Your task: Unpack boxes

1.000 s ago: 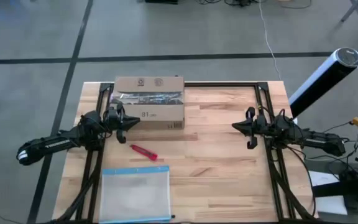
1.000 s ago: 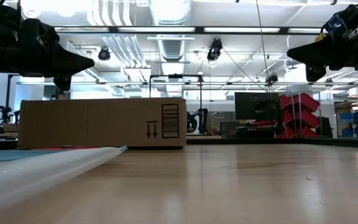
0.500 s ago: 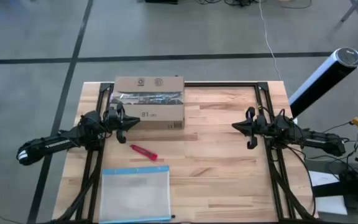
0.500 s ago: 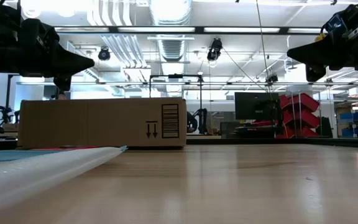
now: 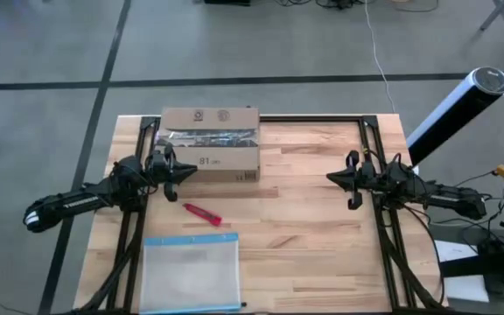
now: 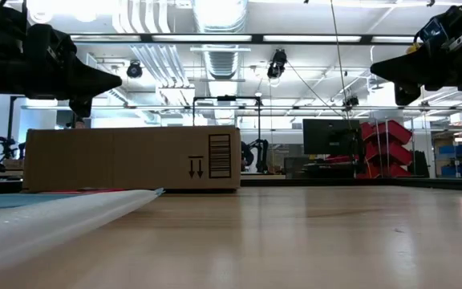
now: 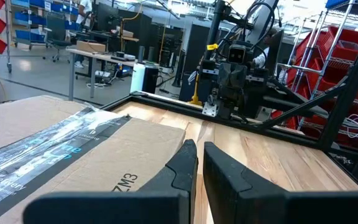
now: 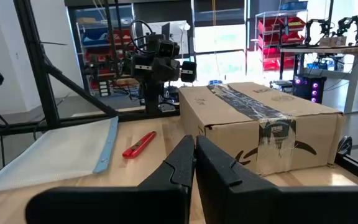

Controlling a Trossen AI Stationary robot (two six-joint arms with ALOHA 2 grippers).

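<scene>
While box (image 5: 210, 143) hides its far side, L gripper (image 5: 179, 171) & R gripper (image 5: 340, 178) fingers together.

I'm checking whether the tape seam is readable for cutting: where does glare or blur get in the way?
High view: the tape on the box glints silver. Left wrist view: the tape shines, washing out its print. Low view: the near pouch is blurred, ceiling lights glare. Right wrist view: the tape looks clearest.
</scene>
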